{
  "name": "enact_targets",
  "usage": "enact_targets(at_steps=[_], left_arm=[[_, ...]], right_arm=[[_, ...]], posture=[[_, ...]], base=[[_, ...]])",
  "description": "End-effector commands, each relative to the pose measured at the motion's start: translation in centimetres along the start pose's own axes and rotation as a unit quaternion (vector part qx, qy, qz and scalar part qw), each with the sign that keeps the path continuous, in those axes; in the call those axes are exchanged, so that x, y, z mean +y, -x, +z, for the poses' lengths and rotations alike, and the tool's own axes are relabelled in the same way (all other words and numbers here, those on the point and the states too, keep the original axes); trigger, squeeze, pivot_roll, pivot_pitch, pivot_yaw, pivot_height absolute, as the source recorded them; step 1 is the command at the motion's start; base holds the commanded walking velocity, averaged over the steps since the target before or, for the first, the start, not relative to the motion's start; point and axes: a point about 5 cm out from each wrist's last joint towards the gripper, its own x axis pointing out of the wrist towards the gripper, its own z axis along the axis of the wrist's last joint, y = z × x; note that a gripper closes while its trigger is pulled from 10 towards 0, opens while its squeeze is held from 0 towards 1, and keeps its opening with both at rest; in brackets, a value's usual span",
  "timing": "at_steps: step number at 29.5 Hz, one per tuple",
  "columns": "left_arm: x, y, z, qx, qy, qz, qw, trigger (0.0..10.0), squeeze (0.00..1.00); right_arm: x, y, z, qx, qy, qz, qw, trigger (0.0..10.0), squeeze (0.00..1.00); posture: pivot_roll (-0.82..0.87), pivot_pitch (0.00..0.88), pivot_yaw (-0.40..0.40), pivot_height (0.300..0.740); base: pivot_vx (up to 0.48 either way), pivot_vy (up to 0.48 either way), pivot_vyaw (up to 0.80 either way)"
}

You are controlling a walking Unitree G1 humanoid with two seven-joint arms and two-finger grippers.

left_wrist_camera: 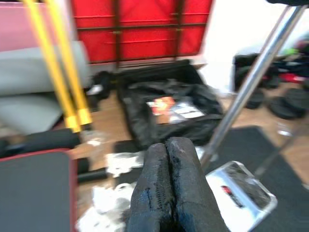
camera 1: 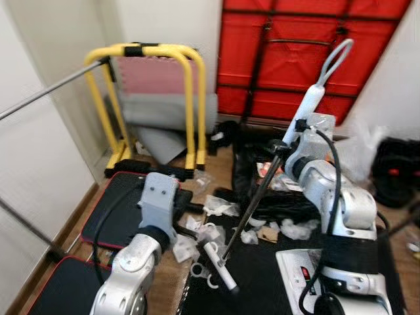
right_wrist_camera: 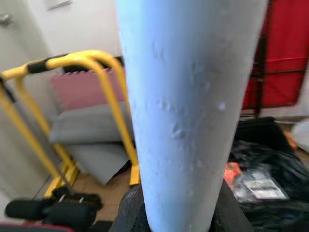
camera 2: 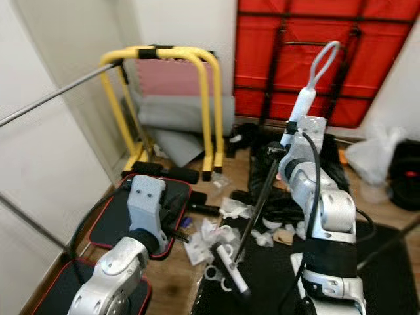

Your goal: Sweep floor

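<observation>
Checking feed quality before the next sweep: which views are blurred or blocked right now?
Left eye and right eye views: evenly lit, mildly soft, crumpled paper scraps readable. Left wrist view: smeared by blur, yellow frame streaked, shut left gripper up close. Right wrist view: largely blocked by the out-of-focus pale broom handle that the right gripper clamps.

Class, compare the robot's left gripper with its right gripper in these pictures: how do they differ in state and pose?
The left gripper is shut on nothing, fingers pressed together; the right gripper is shut on the broom handle. The left gripper is held high above the floor, pointing forward; the right gripper is raised higher, holding the handle tilted. Both have black fingers on silver arms.
</observation>
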Motion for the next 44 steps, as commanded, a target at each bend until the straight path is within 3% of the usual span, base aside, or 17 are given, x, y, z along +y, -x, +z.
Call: enact_targets(at_steps=[1,7,21,26,29,33,38,42,44], left_arm=[[-0.2,0.3,-0.1,0.001,0.0,-0.001,1.0,10.0,0.0],[-1.0,1.0,0.1,-0.003,0.004,-0.014,1.0,10.0,0.0],[-1.9,2.1,0.4,-0.008,0.03,-0.009,0.999,10.0,0.0],[-2.0,2.3,0.4,-0.009,0.031,-0.003,0.999,10.0,0.0],[-2.0,2.6,0.6,-0.012,0.033,0.01,0.999,10.0,0.0],[-1.8,3.0,0.8,-0.015,0.033,0.04,0.999,10.0,0.0],[0.1,4.0,1.1,-0.02,0.015,0.143,0.989,10.0,0.0],[0.5,4.2,1.2,-0.02,0.01,0.163,0.986,10.0,0.0],[2.4,5.0,1.1,-0.016,-0.009,0.228,0.973,10.0,0.0]], right_arm=[[0.4,-0.5,0.5,-0.027,-0.03,0.013,0.999,10.0,0.0],[0.3,-1.5,1.0,-0.045,-0.08,0.014,0.996,10.0,0.0],[2.2,-1.5,1.0,-0.058,-0.087,0.055,0.993,10.0,0.0],[2.5,-1.7,1.1,-0.067,-0.088,0.067,0.992,10.0,0.0],[3.1,-1.9,1.3,-0.077,-0.103,0.11,0.986,10.0,0.0],[3.4,-2.5,1.1,-0.071,-0.106,0.139,0.982,10.0,0.0],[3.9,-3.2,0.4,-0.046,-0.13,0.17,0.976,10.0,0.0],[4.1,-3.3,0.3,-0.043,-0.138,0.18,0.973,10.0,0.0],[5.0,-3.5,-0.4,-0.022,-0.168,0.196,0.966,10.0,0.0]], posture=[[-0.1,0.069,-0.078,0.74],[-0.09,0.091,-0.08,0.74],[-0.09,0.154,-0.077,0.74],[-0.09,0.165,-0.079,0.74],[-0.08,0.192,-0.081,0.74],[-0.08,0.211,-0.083,0.74],[-0.07,0.259,-0.072,0.74],[-0.07,0.259,-0.072,0.74],[-0.05,0.285,-0.063,0.74]], base=[[0.0,0.0,-0.8],[0.0,0.0,-0.8],[0.0,0.0,-0.8],[0.0,0.0,0.0],[0.0,0.0,0.0],[0.0,0.0,0.0],[0.0,0.0,0.0],[0.0,0.0,0.0],[0.0,0.0,0.0]])
